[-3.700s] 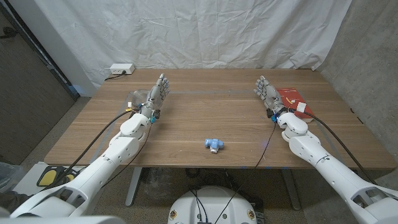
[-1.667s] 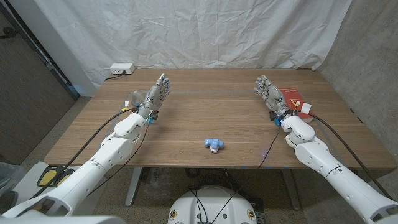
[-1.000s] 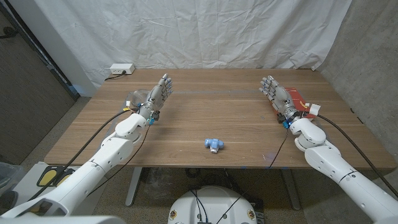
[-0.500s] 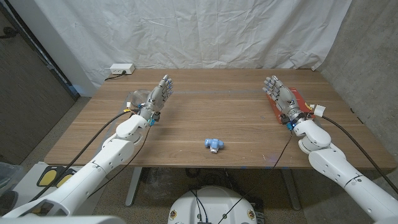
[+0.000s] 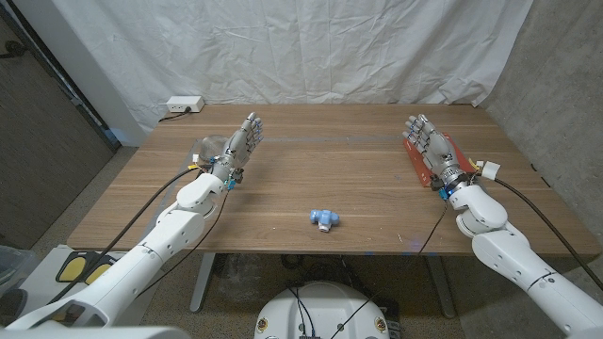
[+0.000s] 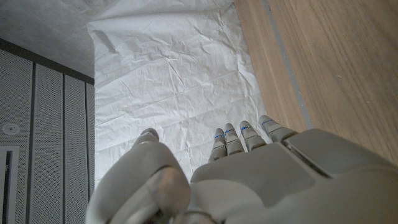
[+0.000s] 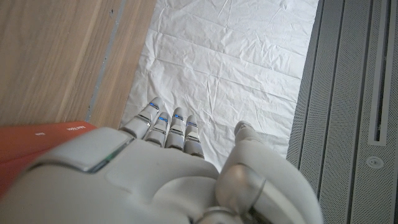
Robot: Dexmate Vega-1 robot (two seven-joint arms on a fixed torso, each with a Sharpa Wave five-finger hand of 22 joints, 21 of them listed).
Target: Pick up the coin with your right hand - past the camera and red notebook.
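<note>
My right hand [image 5: 431, 153] hovers over the right side of the table with its fingers stretched out and apart, holding nothing. Under it lies the red notebook [image 5: 457, 149], mostly covered by the hand; the right wrist view shows a red corner of the notebook [image 7: 37, 146] beside the palm of my right hand [image 7: 168, 174]. A small blue and white camera-like object [image 5: 323, 218] sits near the table's front middle, well left of that hand. My left hand [image 5: 241, 146] is raised over the left side, fingers spread and empty; the left wrist view shows the palm of my left hand [image 6: 242, 180].
A clear glassy object [image 5: 203, 149] lies just beside my left hand. A white power strip [image 5: 184, 104] sits at the table's [image 5: 320, 169] far left corner. A white sheet hangs behind the table.
My right hand has moved to the right and a little farther out, now over the red notebook. The left hand has barely shifted. The blue object has stayed put.
</note>
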